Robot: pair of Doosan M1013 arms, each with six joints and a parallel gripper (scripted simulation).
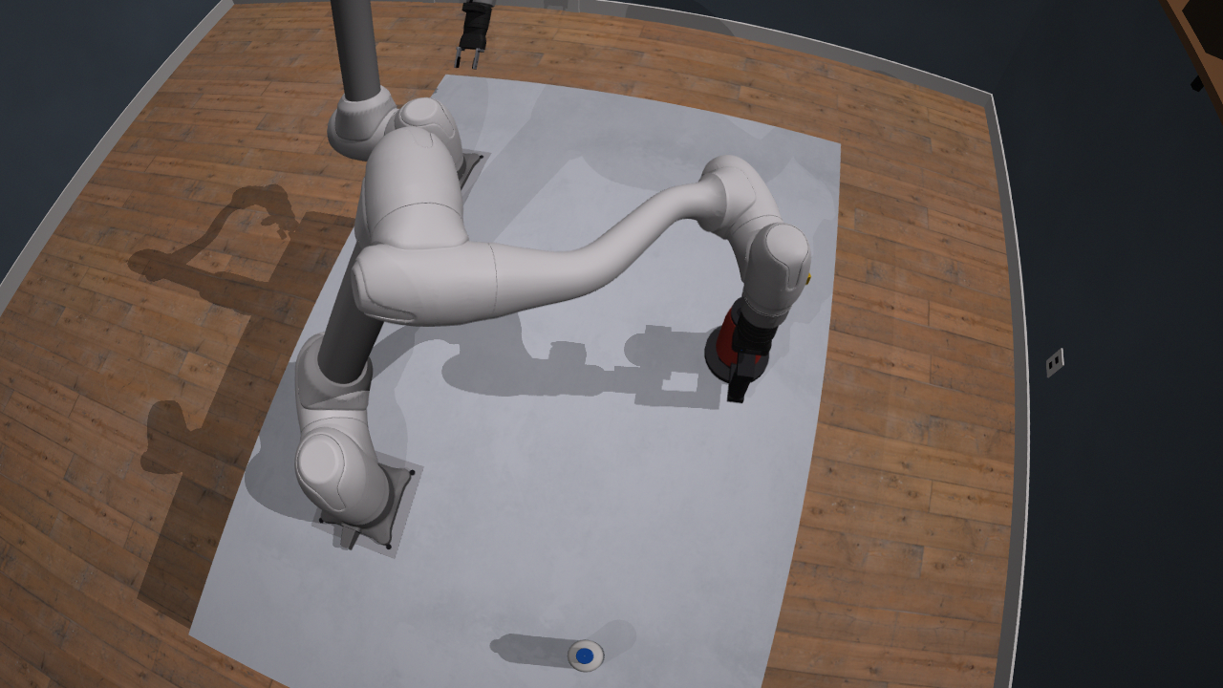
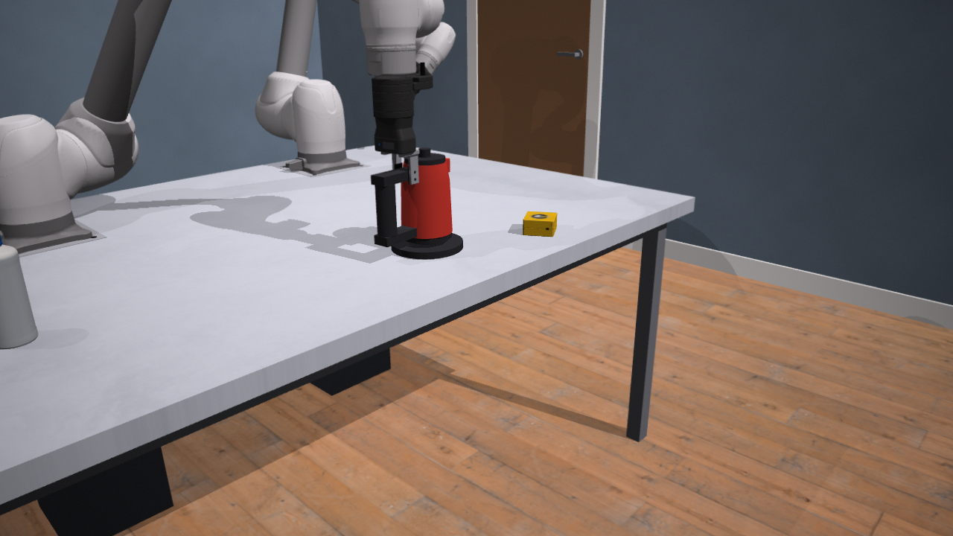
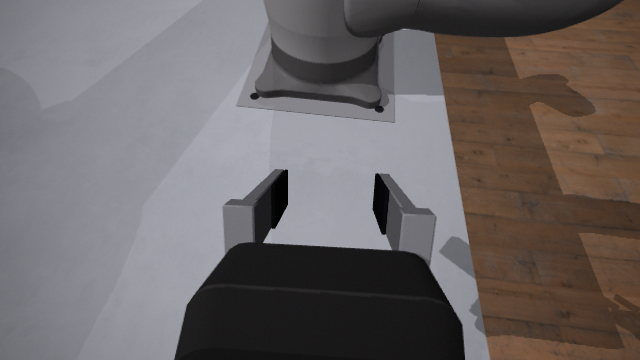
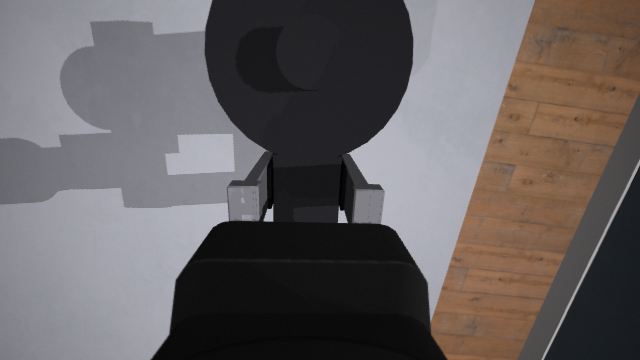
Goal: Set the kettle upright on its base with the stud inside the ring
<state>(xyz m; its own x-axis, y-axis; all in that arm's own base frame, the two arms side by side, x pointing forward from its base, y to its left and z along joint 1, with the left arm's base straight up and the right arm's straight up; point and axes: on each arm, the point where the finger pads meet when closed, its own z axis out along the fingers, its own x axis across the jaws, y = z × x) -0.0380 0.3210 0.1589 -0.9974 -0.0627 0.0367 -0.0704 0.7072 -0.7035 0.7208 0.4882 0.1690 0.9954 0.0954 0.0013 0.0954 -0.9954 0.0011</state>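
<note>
The red kettle (image 1: 725, 338) (image 2: 432, 203) stands upright over its round black base (image 2: 432, 251) near the table's long edge. Its black lid shows in the right wrist view. My right gripper (image 2: 405, 174) (image 4: 307, 170) points down and is shut on the top bar of the kettle's black handle (image 2: 386, 210), beside the body. The kettle looks level and centred on the base. The stud and the ring are hidden under the kettle, so their fit cannot be seen. My left gripper (image 1: 466, 61) (image 3: 330, 189) is open and empty, away from the kettle, beyond the table's far end in the top view.
A yellow box (image 2: 539, 227) with a round hole on top lies beyond the kettle towards the table corner. A white bottle (image 1: 595, 665) (image 2: 14, 299) with a blue cap stands at the opposite end. The right arm (image 1: 547, 278) stretches across the table (image 1: 547, 513).
</note>
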